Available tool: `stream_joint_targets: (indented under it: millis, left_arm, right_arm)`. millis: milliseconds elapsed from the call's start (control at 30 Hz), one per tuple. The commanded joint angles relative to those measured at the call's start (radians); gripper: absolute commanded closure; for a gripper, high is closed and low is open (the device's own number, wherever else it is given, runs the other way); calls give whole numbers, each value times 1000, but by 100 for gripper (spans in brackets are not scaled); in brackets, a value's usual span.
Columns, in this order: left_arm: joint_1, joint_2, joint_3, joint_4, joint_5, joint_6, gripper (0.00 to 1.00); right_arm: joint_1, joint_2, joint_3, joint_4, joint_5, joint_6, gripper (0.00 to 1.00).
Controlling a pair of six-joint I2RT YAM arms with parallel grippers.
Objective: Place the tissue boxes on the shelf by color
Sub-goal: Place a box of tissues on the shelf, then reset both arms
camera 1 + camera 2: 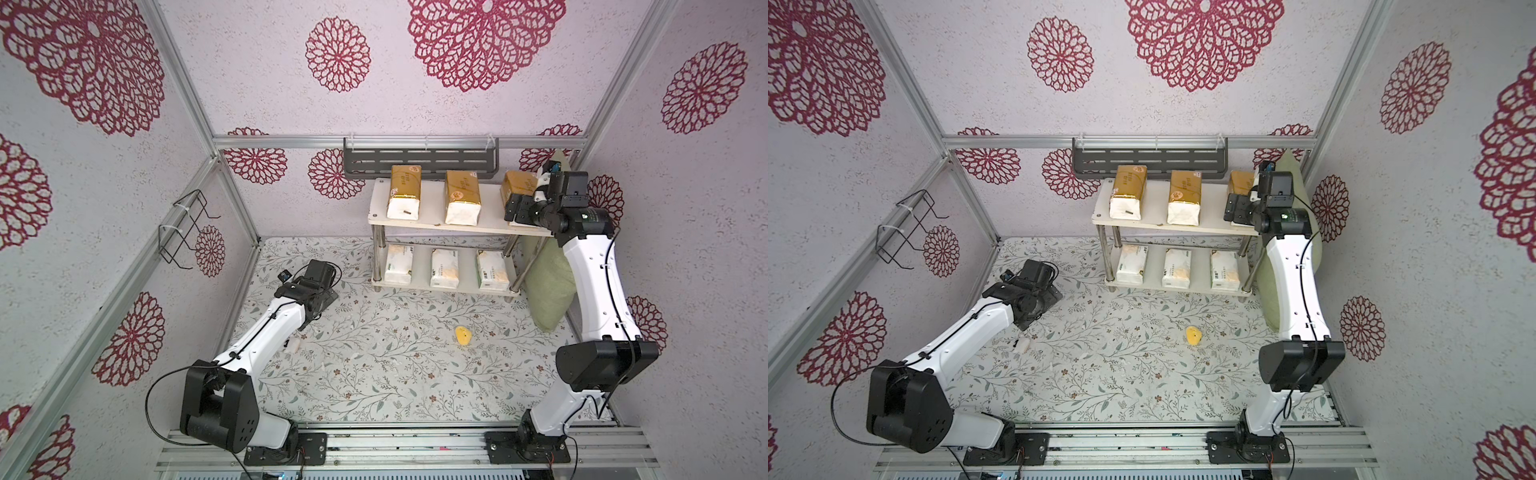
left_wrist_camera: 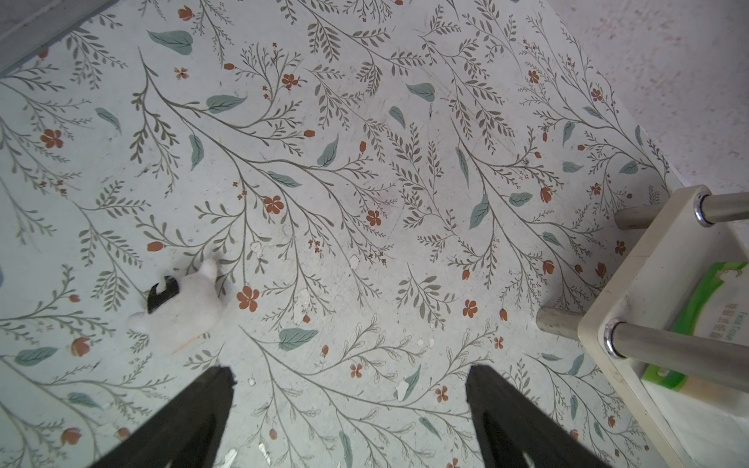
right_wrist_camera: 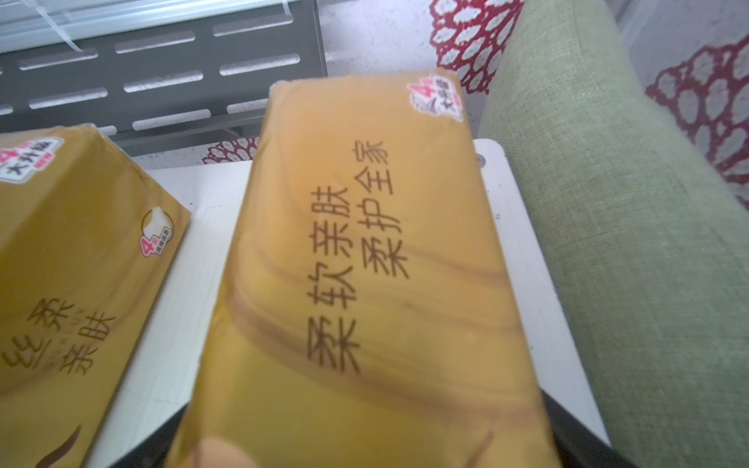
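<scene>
The left arm (image 1: 257,332) and right arm (image 1: 598,291) have smooth white shells dotted with small dark screw holes, boxy black joint housings (image 1: 604,365), thin black cables (image 1: 151,388) and bolted black base plates (image 1: 286,451). The left gripper (image 2: 350,385) has matte black tapering fingers (image 2: 194,417).

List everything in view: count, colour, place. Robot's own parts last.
Shiny brick-shaped tissue packs: three, gold with white ends, shelf's top board.
Soft white tissue packs: three, white with orange patches, bottom board.
Low two-tier shelf: one, white, chrome legs, back of table.
Slotted metal wall rack: one, grey, back wall above shelf.
Wire rack: one, black, side wall by left arm.
Fabric cushion: one, green, beside shelf.
Small lump: one, yellow, mid-table.
Small lump with black piece: one, white, near left arm.
Left hand: one, black, open, over table.
Right hand: one, black, straddling a gold pack; grip unclear.
</scene>
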Motion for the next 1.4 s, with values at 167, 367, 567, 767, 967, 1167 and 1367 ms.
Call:
stream_joint_targets:
  millis: [167,367,567,767,967,1167,1367]
  left_arm:
    - [13,-20,-6,-4,-9,6,3]
    - [12,-24,-11,-5,-10,8,3]
    - [13,-28,-14,-4,-7,7,3]
    - [13,-28,-14,-2,-6,7,3]
    - [12,-29,-14,-2,-9,6,3]
    - [11,-25,-3,-8,-30,21,3]
    - [-4,-28,10,-6,-82,54,3]
  right_arm:
    - [4,-56,16,17,25,11,1]
    - [4,-69,33,14,36,9,1]
    - [4,-89,32,35,28,8,1]
    - [4,-104,32,48,29,10,1]
    - [4,-129,32,61,22,11,1]
    - [6,-164,30,69,12,13,1]
    - [23,-218,22,68,-17,22,1]
